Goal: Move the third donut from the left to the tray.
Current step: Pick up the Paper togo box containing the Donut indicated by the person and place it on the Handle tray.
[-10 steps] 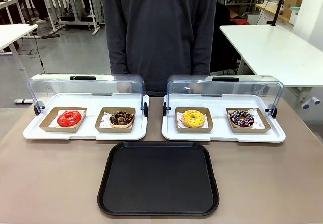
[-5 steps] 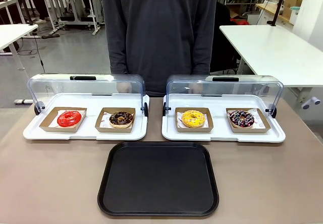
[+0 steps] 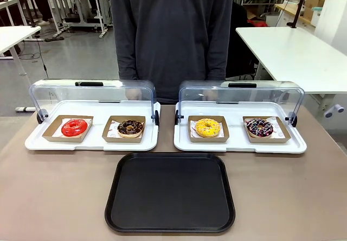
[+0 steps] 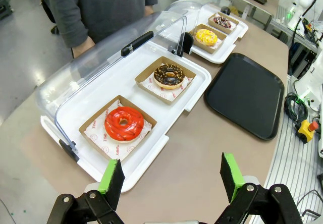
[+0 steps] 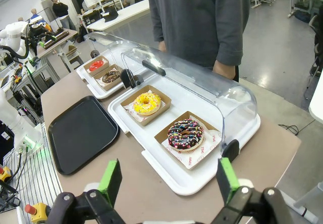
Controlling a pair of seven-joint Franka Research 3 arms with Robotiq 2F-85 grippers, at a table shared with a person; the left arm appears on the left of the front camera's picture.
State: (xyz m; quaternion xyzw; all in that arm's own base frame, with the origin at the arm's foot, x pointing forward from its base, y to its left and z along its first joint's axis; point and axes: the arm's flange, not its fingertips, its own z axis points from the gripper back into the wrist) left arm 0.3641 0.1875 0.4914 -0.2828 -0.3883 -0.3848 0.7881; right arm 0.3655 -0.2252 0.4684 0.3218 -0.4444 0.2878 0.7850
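Brown table [image 3: 54,197], task unstarted: yellow donut [image 3: 207,127] sits in the right case [image 3: 238,145] behind the tray [image 3: 171,195]; left gripper [image 4: 171,177] and right gripper [image 5: 169,179] (both wide open) hang back, so a reach into the case is probably next.

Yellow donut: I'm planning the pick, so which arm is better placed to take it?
Right, probably. The yellow donut lies fairly close ahead of the open right hand. From the open left hand it sits far off, beyond the red donut and a chocolate donut.
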